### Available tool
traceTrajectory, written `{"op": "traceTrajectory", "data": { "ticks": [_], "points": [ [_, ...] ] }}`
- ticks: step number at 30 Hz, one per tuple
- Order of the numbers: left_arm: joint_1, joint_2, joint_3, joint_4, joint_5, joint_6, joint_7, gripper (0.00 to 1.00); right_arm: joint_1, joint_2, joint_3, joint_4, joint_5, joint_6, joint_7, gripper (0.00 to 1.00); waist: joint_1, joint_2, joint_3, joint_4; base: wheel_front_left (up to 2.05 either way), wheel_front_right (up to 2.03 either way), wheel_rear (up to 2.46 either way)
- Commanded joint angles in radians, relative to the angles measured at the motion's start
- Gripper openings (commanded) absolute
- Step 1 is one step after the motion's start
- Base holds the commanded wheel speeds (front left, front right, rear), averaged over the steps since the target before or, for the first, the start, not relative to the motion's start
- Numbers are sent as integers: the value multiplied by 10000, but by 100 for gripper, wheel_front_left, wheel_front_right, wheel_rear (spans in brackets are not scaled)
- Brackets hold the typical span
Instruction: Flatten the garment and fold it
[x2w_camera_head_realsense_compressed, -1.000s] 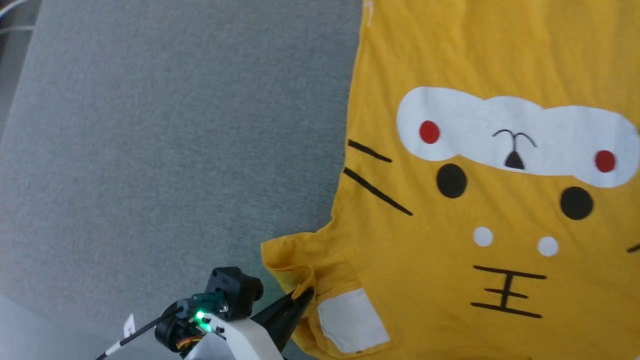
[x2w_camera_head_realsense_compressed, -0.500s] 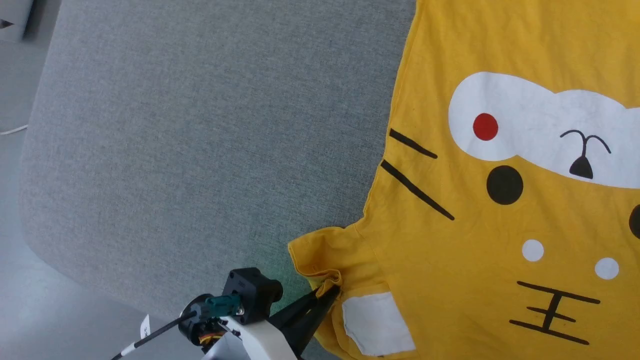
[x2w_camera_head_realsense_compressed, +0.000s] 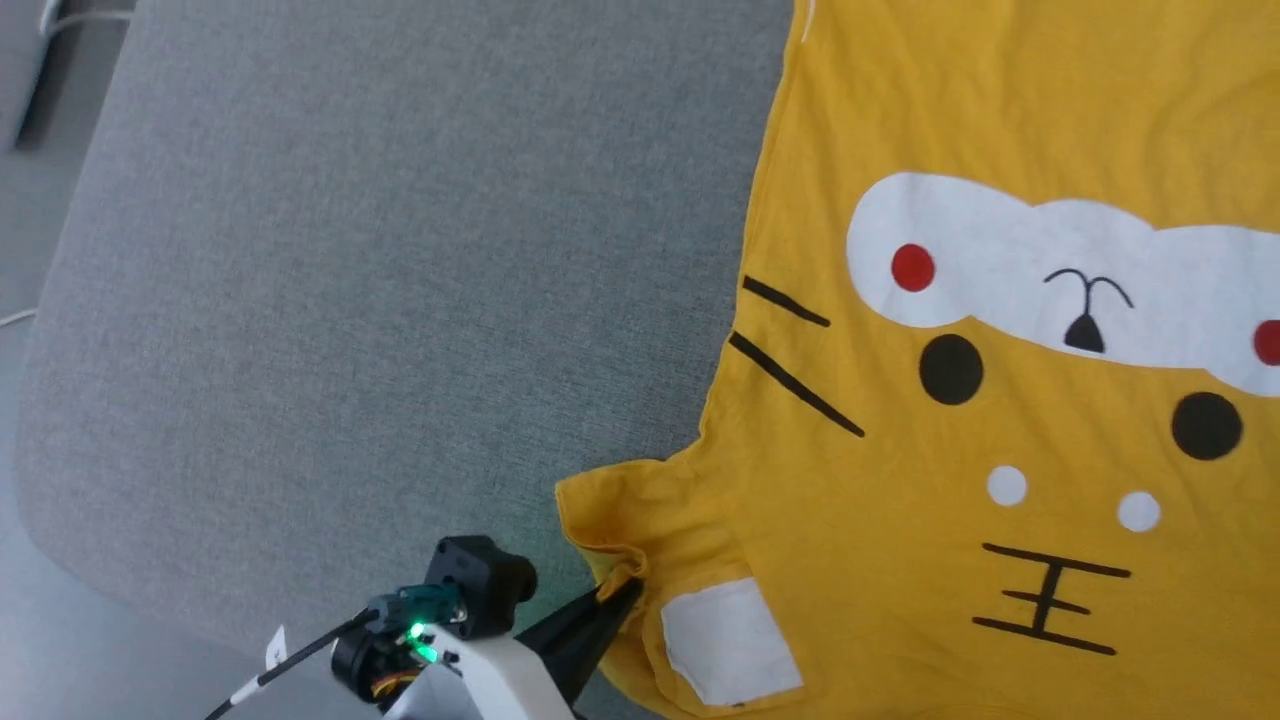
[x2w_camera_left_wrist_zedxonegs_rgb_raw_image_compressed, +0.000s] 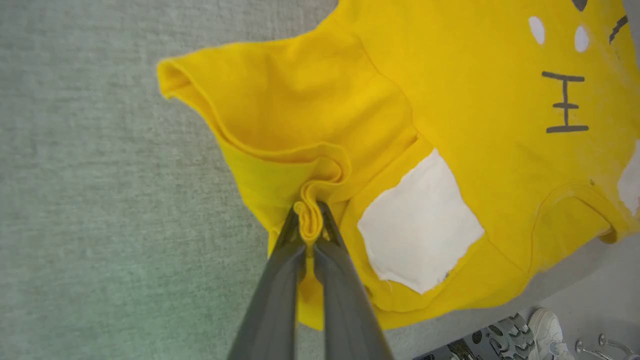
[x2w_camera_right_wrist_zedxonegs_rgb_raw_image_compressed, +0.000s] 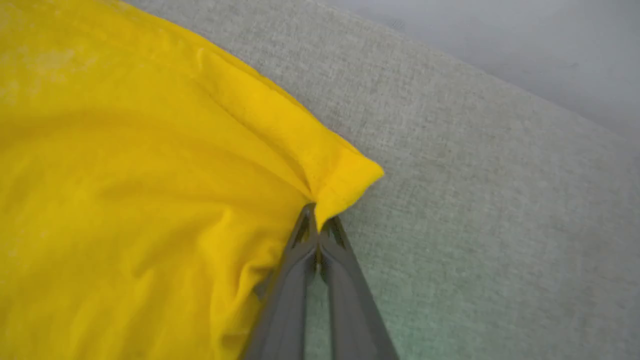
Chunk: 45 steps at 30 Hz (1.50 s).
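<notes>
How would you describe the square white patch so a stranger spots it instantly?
Find the yellow garment on the grey pad, then its bunched sleeve pinched by the left end effector. Beside that lies a squarish white patch, blank, unlike the big white shape with red dots.

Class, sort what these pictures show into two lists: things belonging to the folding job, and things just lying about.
Job: bright yellow cotton T-shirt with cartoon face; left pincer, shut on its sleeve hem; right pincer, shut on its edge; grey woven fabric surface beneath.
Lying about: white shoe; pale grey floor.
</notes>
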Motion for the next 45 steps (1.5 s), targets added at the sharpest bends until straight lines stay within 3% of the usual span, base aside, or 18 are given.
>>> {"op": "traceTrajectory", "data": {
  "ticks": [1, 9, 19, 28, 36, 37, 38, 45],
  "points": [
    [207, 173, 116, 242, -58, 151, 67, 0, 1091, 110, 342, 550, 102, -7, 265, 0, -1, 0, -829, -660, 0, 0, 0],
    [1034, 225, 611, 863, -658, 489, -236, 0, 3131, 56, 57, -283, 544, -7, -441, 0, -1, 0, -2454, -1995, 0, 0, 0],
    [1976, 246, 1233, 1243, -1242, 795, -809, 0, 7058, 560, -1531, -3567, 1479, -7, 608, 0, -1, 0, -3635, -3464, 0, 0, 0],
    [2063, 278, 1389, 1407, -1306, 831, -1037, 0, 10450, 1774, -3217, -6138, 1083, -7, 2363, 0, -1, 0, -3907, -3847, 0, 0, 0],
    [1907, 281, 1325, 1370, -1270, 809, -1016, 0, 11001, 2525, -3657, -6494, 774, -7, 3006, 0, -1, 0, -3772, -3690, 0, 0, 0],
    [1875, 290, 1313, 1359, -1255, 806, -1002, 0, 10916, 2466, -3668, -6557, 717, -7, 2934, 38, -1, 0, -3737, -3636, 0, 0, 0],
    [1846, 300, 1297, 1345, -1239, 801, -986, 0, 10832, 2369, -3624, -6634, 698, -7, 2897, 100, -1, 0, -3700, -3581, 0, 0, 0],
    [1720, 273, 1243, 1065, -1184, 875, -937, 0, 9343, 2008, -3487, -7620, 1428, -7, 3186, 100, -1, 0, -3369, -3114, 0, 0, 0]
  ]
}}
